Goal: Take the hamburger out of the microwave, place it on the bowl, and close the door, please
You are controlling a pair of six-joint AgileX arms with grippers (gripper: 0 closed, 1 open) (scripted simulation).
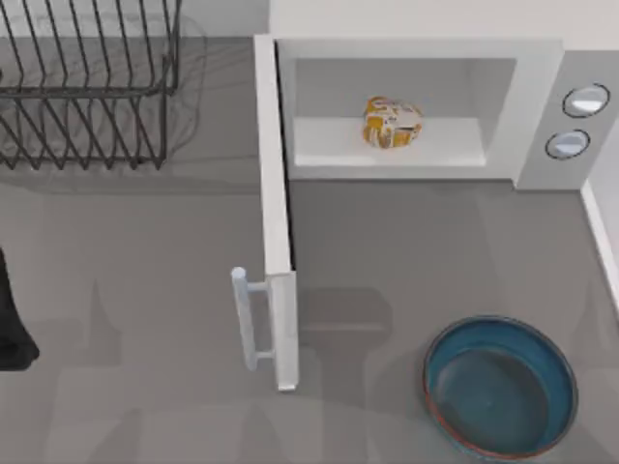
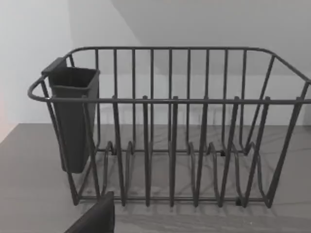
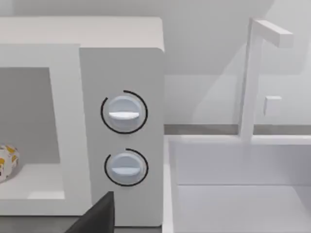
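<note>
The white microwave (image 1: pixel 537 106) stands at the back right of the table. Its door (image 1: pixel 276 222) is swung wide open toward the front, with the pale bar handle (image 1: pixel 247 319) on its left face. The hamburger (image 1: pixel 392 123) lies on the cavity floor, and its edge also appears in the right wrist view (image 3: pixel 6 162). The blue bowl (image 1: pixel 498 387) sits at the front right with nothing in it. My left arm (image 1: pixel 12 329) is parked at the table's left edge, its gripper (image 2: pixel 95 219) facing the wire rack. My right gripper (image 3: pixel 95 216) faces the microwave's two knobs (image 3: pixel 124 112).
A black wire rack (image 1: pixel 87 87) stands at the back left, with a dark cup holder (image 2: pixel 73 116) on one end. A white basin-like frame (image 3: pixel 233 194) adjoins the microwave's right side, along the table's right edge (image 1: pixel 604 242). The open door splits the table's middle.
</note>
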